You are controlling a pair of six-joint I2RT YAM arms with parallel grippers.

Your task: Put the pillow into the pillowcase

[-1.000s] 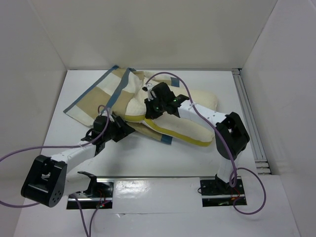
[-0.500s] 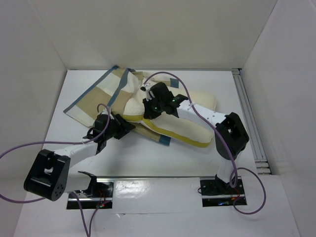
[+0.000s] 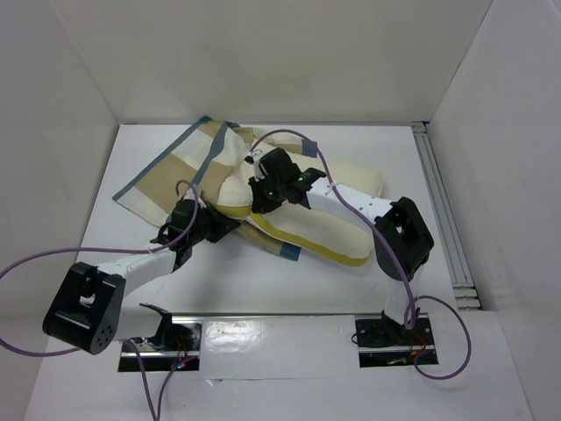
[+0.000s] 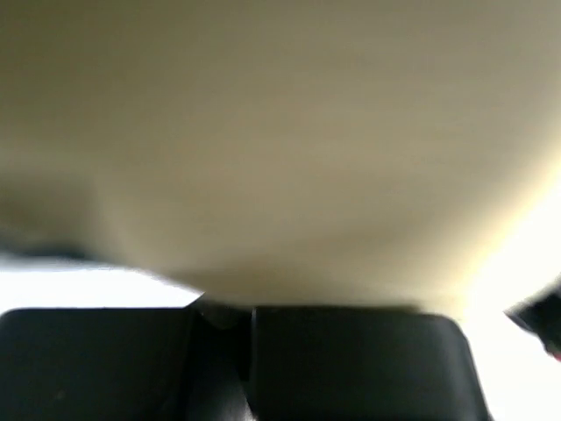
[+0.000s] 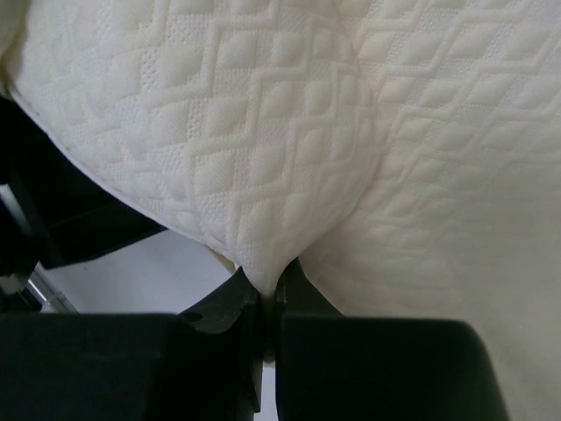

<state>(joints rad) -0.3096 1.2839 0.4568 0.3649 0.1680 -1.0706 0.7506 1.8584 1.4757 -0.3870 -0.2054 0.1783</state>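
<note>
Left gripper (image 3: 226, 225), seen from above, sat shut on the near hem of the pillowcase (image 3: 166, 171), just beside the pillow's yellow edge. Your right gripper (image 3: 260, 189) was clamped on the pillow (image 3: 337, 230) at its left end, where it met the case's mouth. Most of the pillow lay outside the case, on the right of the table (image 3: 263, 282), with only that end among the checked folds. You appeared to be at the stuffing step, one arm holding the case and the other feeding the cushion. The next move called for pushing the pillow leftward into the opening while you held the hem firm.

Left wrist view: your left gripper (image 4: 238, 323) showed closed at the bottom edge. Blurred pale cloth filled most of the view above it, and which fabric it was could not be told there.

Right wrist view: your right gripper (image 5: 268, 303) pinched a fold of the quilted cream pillow (image 5: 263, 167).
</note>
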